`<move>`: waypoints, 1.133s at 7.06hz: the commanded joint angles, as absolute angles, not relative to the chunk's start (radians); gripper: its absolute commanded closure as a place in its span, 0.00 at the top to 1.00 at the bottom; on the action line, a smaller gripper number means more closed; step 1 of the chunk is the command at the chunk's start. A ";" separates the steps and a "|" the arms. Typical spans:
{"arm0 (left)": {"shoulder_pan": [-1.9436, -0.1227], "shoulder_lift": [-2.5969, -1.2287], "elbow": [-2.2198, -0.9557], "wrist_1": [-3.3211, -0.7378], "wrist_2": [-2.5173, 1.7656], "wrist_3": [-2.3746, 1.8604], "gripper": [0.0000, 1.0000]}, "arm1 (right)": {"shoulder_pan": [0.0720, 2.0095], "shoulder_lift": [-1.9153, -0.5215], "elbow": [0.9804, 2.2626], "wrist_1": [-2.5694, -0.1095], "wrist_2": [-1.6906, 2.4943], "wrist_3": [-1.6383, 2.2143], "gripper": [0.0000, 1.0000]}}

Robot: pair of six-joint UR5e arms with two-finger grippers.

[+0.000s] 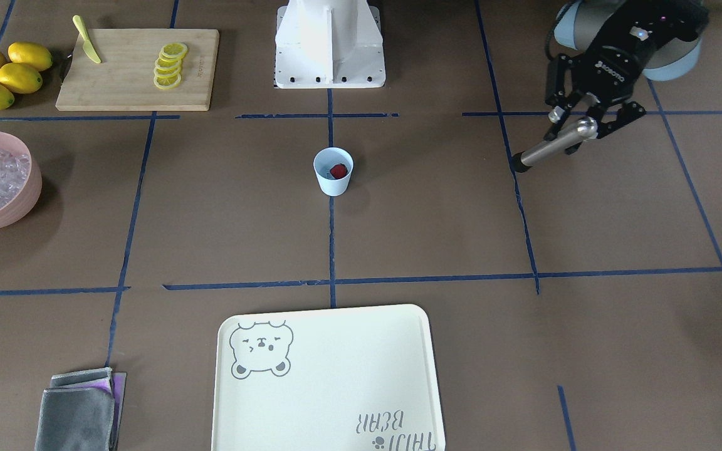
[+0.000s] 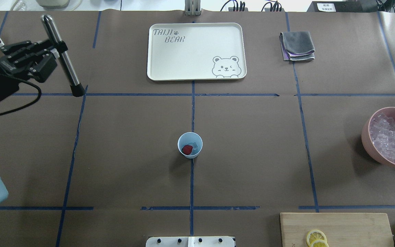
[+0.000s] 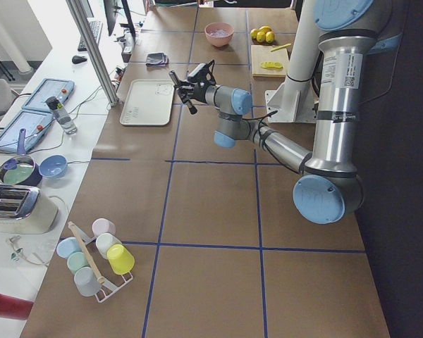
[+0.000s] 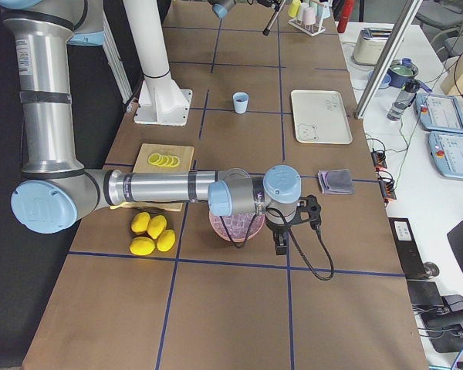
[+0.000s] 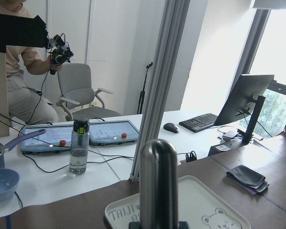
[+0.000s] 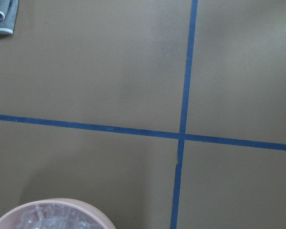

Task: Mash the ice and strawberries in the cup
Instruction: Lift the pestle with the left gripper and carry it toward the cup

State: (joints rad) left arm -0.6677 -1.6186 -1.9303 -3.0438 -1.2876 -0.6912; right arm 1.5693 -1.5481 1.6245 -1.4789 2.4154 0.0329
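Observation:
The light-blue cup (image 1: 333, 178) (image 2: 190, 155) stands upright at the table's centre on a blue tape line. Inside it lie one red strawberry (image 1: 338, 170) (image 2: 187, 149) and clear ice (image 2: 194, 145). My left gripper (image 1: 577, 128) (image 2: 58, 48) hovers far off to the robot's left of the cup, shut on a steel muddler (image 1: 549, 149) (image 2: 63, 61) (image 5: 158, 181) whose black tip slants down toward the table. My right gripper (image 4: 282, 235) shows only in the exterior right view, next to the pink bowl; it is open.
A pink bowl (image 1: 29, 188) (image 2: 367, 137) full of ice cubes sits at the robot's right. A cream tray (image 2: 156, 51), a folded grey cloth (image 2: 297, 44), a cutting board (image 1: 129, 88) with lemon slices and a knife, and whole lemons (image 1: 7, 72) ring the table.

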 commanded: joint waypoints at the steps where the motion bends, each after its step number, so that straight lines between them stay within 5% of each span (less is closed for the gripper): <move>1: -0.355 -1.719 -1.921 -3.102 -0.925 -0.471 0.00 | 1.569 -1.549 1.629 -1.479 2.416 0.034 0.99; 3: -0.048 -1.921 -1.905 -3.099 -0.648 -0.166 0.00 | 1.569 -1.548 1.621 -1.479 2.408 0.032 0.99; 8: -0.040 -1.965 -1.869 -3.105 -0.647 -0.152 0.00 | 1.569 -1.551 1.617 -1.480 2.410 0.032 0.99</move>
State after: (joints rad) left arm -0.0375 -1.9450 -1.8901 -3.1022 -0.6457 -0.1497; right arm 1.5692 -1.5506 1.6162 -1.4802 2.4086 0.0322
